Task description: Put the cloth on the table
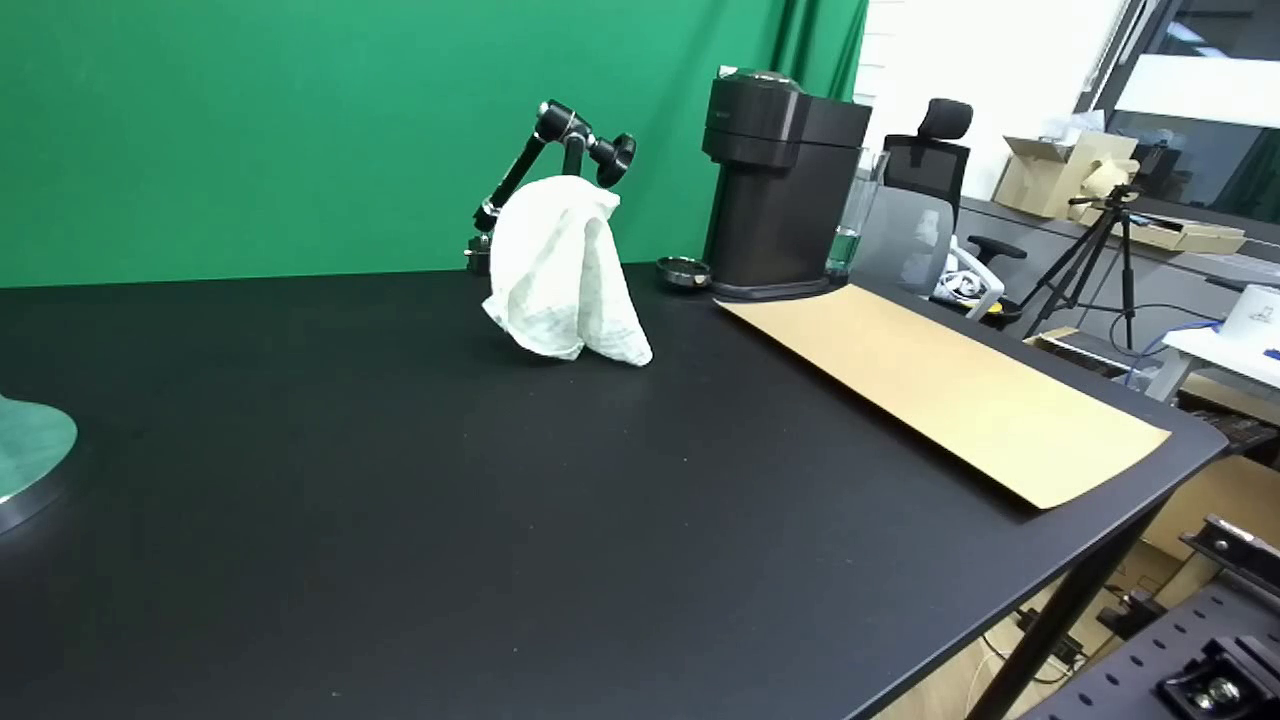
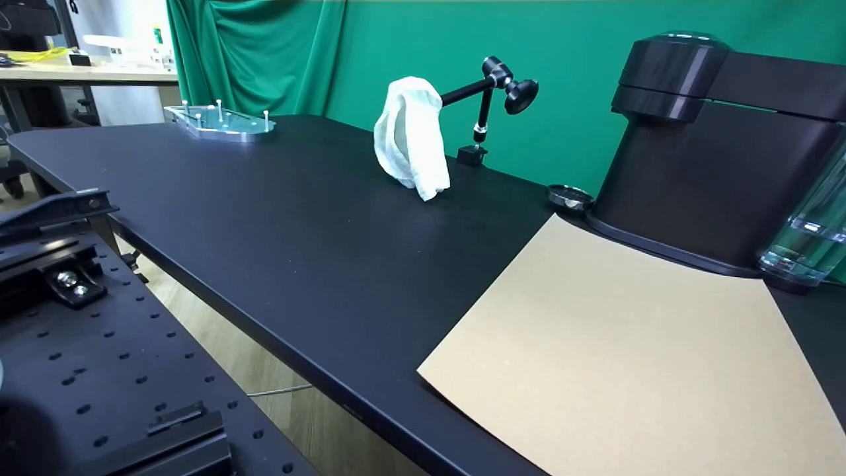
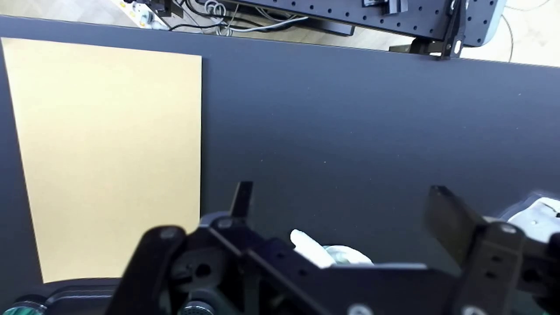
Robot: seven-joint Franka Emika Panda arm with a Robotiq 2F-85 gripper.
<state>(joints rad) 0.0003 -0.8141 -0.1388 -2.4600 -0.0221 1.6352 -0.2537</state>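
The white cloth (image 1: 560, 270) is hanging in loose folds from a black jointed stand (image 1: 562, 122), its lower corners drooping toward the table (image 1: 400, 480). The table's flat black top is stretching beneath it; whether the cloth is touching down, the views are not showing.

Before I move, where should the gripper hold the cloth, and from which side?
Probably by the narrow hanging fold of the white cloth, coming from the side away from the green curtain. It droops as a slim flap, so the open gripper could likely pinch it; the black jointed stand is on the curtain side.
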